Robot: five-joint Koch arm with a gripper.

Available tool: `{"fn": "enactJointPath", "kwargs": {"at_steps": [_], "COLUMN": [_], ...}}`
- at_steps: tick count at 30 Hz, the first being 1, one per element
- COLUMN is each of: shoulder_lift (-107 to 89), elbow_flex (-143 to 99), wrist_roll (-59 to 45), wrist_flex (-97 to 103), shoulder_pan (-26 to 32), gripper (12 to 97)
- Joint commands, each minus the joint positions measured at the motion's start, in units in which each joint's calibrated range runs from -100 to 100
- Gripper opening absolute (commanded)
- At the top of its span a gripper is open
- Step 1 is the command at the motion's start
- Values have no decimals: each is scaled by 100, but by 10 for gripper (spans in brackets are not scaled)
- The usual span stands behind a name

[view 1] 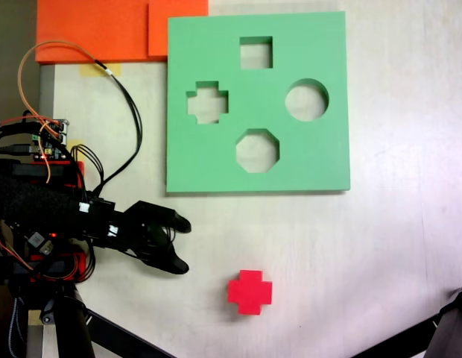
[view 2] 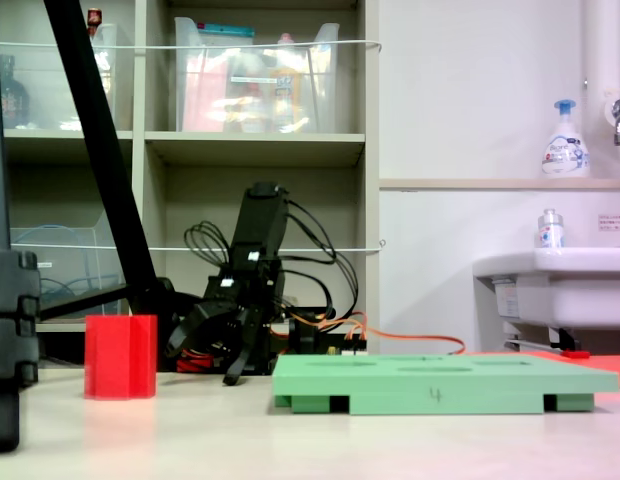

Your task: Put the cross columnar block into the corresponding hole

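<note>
1. Gripper (view 1: pixel 182 244) low over the desk (view 1: pixel 387 246), jaws partly open, nothing between them.
2. Cross columnar block (view 1: pixel 250 291) stands upright on the desk, apart from the jaws.
3. Plus-shaped hole (view 1: pixel 207 104) in the green board (view 1: pixel 305 160) is unfilled, well apart from the block.

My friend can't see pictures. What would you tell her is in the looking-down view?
A small red cross-shaped block sits alone on a pale table, below a green foam board with a cross hole plus square, round and octagonal holes. At the left, the black robot arm's claw is open and empty, short of the block. Orange foam slabs lie at the top left.
</note>
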Motion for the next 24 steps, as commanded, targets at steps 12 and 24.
{"fn": "enactJointPath", "kwargs": {"at_steps": [12,24], "shoulder_lift": [-41,3311], "elbow_flex": [4259,9942], "wrist_roll": [840,835], "wrist_flex": [-7492,-10323], "shoulder_pan": [98,122], "gripper": [456,695]}}
